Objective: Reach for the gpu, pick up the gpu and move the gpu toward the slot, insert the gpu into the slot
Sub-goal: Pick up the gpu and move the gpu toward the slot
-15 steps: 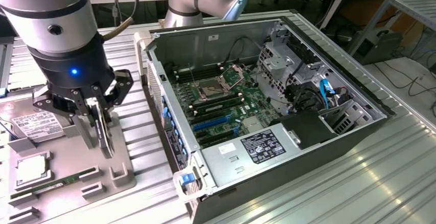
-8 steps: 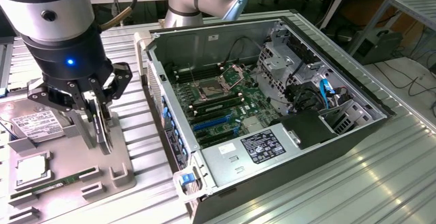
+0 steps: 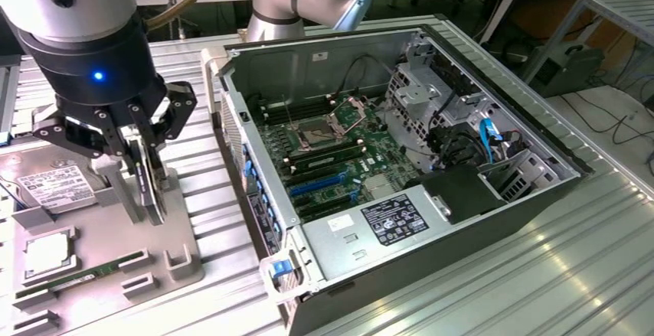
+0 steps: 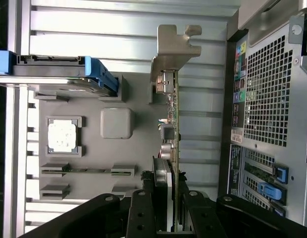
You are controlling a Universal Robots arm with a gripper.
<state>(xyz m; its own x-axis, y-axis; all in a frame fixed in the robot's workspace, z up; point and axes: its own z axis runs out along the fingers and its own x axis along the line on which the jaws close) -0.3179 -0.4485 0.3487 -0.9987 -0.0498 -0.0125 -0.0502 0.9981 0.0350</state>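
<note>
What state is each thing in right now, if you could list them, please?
Gripper: closed on the graphics card.
Graphics card: upright on edge, at the grey tray.
Blue slot: empty.
Computer case: on its side, open.
Processor chip: flat in its tray pocket.

Soft, bright light falls from above. The ribbed table [image 3: 552,275], beyond the computer case [image 3: 306,57] from the pincer [image 3: 143,198], shows white glare. Below the pincer the grey tray [image 3: 107,233] lies in faint shadow. The metal end of the card [image 4: 174,119] it grips shines pale. A blue lamp [image 3: 98,75] glows just above the pincer.
</note>
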